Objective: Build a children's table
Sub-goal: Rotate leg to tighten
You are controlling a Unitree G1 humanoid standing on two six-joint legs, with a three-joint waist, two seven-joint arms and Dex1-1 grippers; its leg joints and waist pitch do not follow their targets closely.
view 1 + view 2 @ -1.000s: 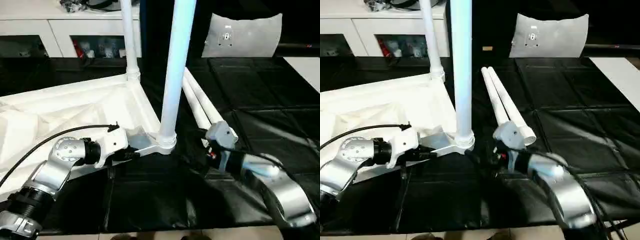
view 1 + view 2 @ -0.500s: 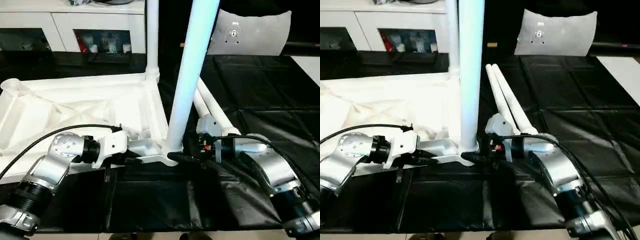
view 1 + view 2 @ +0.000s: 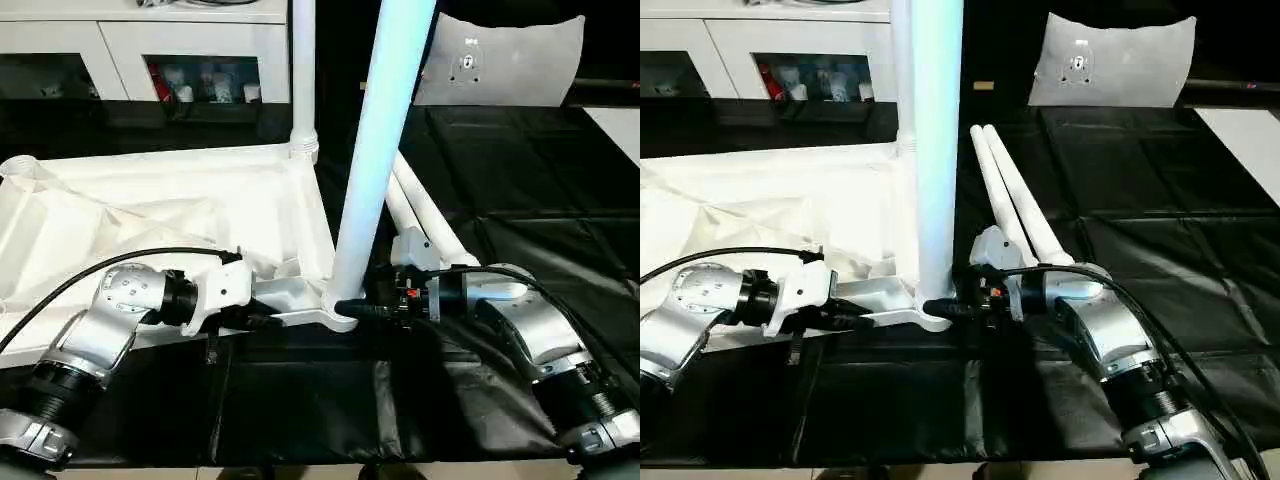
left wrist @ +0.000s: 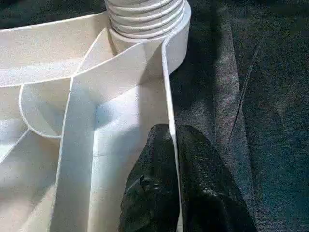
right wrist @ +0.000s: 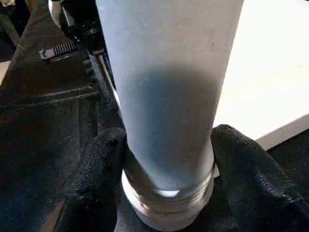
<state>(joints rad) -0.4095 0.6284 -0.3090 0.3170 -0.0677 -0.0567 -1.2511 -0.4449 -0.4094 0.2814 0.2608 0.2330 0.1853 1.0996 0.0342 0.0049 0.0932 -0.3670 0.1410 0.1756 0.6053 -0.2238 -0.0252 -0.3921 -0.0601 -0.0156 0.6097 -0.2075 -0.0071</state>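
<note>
left gripper pinching table top rim, right gripper fingers around upright leg

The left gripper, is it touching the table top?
Touching. In the left wrist view the left gripper has its two black fingers pinched on the thin rim wall of the table top, one on each side.

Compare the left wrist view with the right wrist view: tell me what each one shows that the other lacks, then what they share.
Left wrist view: the left claw pinching the thin edge wall of the table top, one finger either side, with the ribbed underside running to the threaded corner socket.

Right wrist view: the right claw set around the base of the near leg, a finger on each side, just above the threaded collar.

Shared: the white table corner where that leg screws in, and the black sheet beneath.
</note>
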